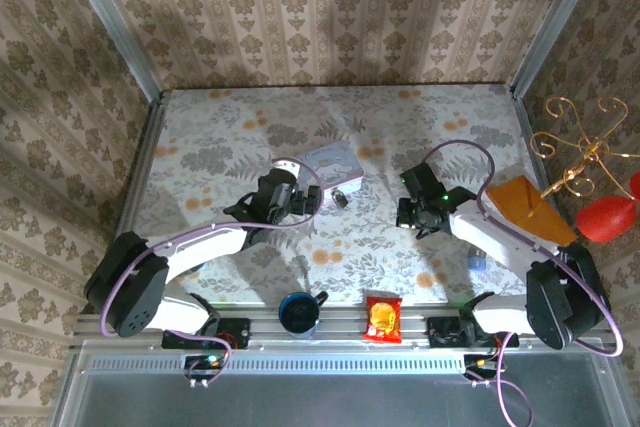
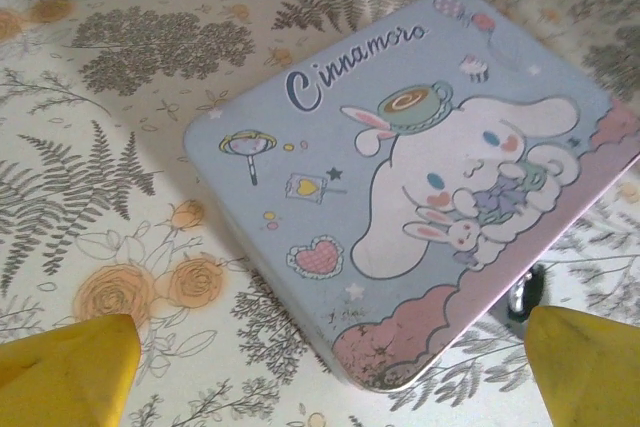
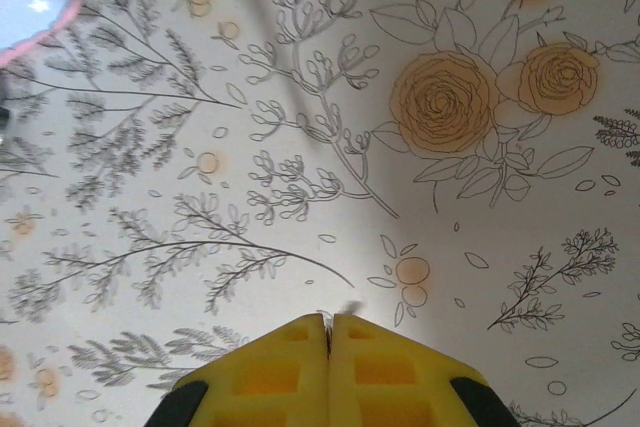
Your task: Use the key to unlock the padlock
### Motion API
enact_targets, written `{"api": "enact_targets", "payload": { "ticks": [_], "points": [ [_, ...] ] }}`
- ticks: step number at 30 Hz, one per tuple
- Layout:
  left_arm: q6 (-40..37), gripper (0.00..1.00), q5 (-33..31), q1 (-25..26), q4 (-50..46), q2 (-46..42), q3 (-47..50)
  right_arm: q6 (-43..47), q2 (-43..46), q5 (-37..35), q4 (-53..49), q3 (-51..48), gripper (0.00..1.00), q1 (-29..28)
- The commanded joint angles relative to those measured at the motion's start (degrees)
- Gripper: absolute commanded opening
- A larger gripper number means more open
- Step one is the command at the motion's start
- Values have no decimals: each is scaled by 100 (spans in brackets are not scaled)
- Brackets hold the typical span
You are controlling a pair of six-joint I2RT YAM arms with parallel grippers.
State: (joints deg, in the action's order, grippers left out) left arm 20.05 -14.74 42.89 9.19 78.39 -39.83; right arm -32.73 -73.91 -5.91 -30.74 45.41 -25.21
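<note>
Approach to the lock seems to be the step in hand, judging from how the things lie. On the left, the left claw [image 2: 328, 377] hangs over the desk [image 1: 200, 167] with its 2 yellow fingers [image 2: 65, 372] spread wide and nothing between them. Under it lies the pale blue tin box [image 2: 420, 187] with a white cartoon animal on the lid.

Just beside the lower right edge of the tin is the padlock [image 2: 523, 295], a small dark thing with a silvery loop. It lies on the desk and is partly hidden by the tin and by 1 finger. In the top view it sits between the 2 arms, nearer to the left one. Which way its keyhole faces I cannot tell.

Further right, the right claw [image 3: 328, 332] is closed, its 2 fingers pressed together above the flowered desk, well apart from the padlock. A tiny grey sliver [image 3: 344, 307] sticks out at the seam of the fingertips. It may be the key, but it is too small for me to say.

I think the next move calls for the left claw to come down and hold the padlock steady, with the keyhole turned toward the right arm. The right claw should then travel left and low, and line its tip exactly with the slot before pushing in.
</note>
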Motion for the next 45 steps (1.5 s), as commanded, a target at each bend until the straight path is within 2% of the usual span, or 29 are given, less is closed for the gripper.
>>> {"api": "enact_targets", "payload": {
  "ticks": [1, 9, 20, 24, 28, 34, 38, 42, 45],
  "points": [
    [195, 100, 817, -136, 163, -172, -86, 83, 230, 275, -366, 250, 0, 16],
    [-266, 97, 1967, -145, 1178, -183, 131, 207, 459, 899, -483, 873, 0, -56],
    [-1149, 82, 3662, -124, 2280, -142, 337, 494, 452, 2082, -296, 1788, 0, -177],
    [-1676, 78, 4031, -83, 3167, -116, 654, 459, 445, 2505, -94, 1987, 0, -177],
    [-2147, 66, 4218, -14, 3901, 114, 719, 340, 463, 2823, 161, 2084, 0, -202],
    [-2538, 66, 4615, 224, 4527, 373, 618, 250, 523, 2925, 303, 2156, 0, -265],
    [-2626, 65, 4484, 288, 4539, 521, 532, 206, 510, 2955, 370, 2165, 0, -287],
    [-2696, 51, 4280, 353, 4548, 667, 400, 171, 484, 3008, 471, 2172, 0, -326],
    [-2698, 47, 4201, 375, 4556, 789, 302, 170, 467, 3017, 498, 2192, 0, -364]
  ]
}}
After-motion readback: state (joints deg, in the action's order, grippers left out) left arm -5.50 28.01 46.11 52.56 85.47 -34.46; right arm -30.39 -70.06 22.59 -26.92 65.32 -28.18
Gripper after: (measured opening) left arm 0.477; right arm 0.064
